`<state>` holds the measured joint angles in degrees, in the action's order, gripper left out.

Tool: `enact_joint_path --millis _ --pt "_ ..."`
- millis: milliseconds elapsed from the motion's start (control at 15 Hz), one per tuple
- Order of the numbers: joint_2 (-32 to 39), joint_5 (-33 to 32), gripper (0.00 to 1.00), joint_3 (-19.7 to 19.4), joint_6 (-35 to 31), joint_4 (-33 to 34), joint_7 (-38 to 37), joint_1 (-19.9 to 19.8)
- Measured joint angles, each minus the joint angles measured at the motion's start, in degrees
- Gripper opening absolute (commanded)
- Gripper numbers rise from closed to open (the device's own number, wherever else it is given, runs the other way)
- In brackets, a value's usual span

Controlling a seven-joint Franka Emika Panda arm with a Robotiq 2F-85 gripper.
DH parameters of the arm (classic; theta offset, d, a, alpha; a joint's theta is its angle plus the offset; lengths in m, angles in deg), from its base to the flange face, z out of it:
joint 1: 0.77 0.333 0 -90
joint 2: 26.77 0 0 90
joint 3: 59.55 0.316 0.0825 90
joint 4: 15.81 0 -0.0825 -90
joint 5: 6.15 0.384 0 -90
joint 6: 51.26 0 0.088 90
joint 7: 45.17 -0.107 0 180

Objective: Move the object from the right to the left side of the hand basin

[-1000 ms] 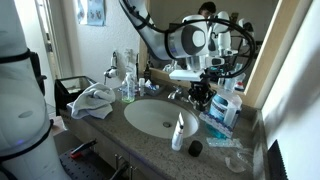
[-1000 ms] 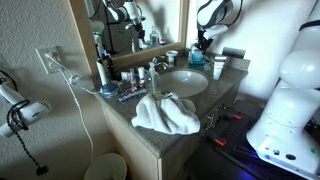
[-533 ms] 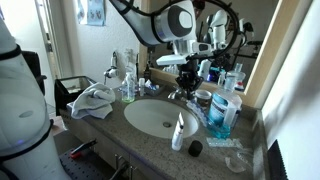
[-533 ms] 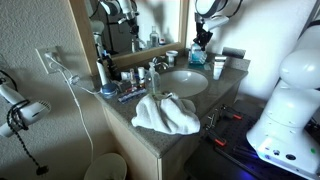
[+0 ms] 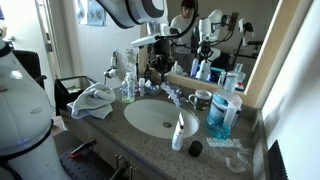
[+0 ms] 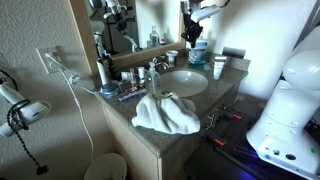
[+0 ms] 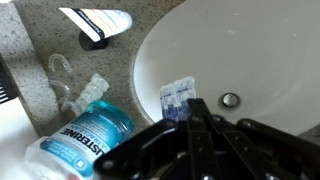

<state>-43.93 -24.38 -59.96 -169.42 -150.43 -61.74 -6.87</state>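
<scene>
One clear plastic mouthwash bottle [image 7: 85, 140], holding blue liquid, stood on the speckled stone table [image 7: 25, 50]. At its 10 o'clock, over the smooth round white basin [image 7: 260, 50], the black hand [image 7: 193, 112] was clamped on a small blue-and-white striped object [image 7: 176, 97].

white glossy arm [image 5: 135, 10], rounded joints; black angular hand [image 7: 195, 112].

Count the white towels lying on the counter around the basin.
1. The white towel lies heaped on the counter beside the basin; clutter may hide others.
</scene>
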Motion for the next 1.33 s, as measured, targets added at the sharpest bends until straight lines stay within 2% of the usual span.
enact_joint_path --millis 267,600,1333 --pt "-0.61 1.3 0.0 4.31 2.74 2.04 -2.41 3.2" --pt "0.3 1.44 0.0 7.47 4.93 5.42 -3.07 5.85" --pt "11.54 1.87 0.0 9.51 5.83 13.85 -2.98 11.27"
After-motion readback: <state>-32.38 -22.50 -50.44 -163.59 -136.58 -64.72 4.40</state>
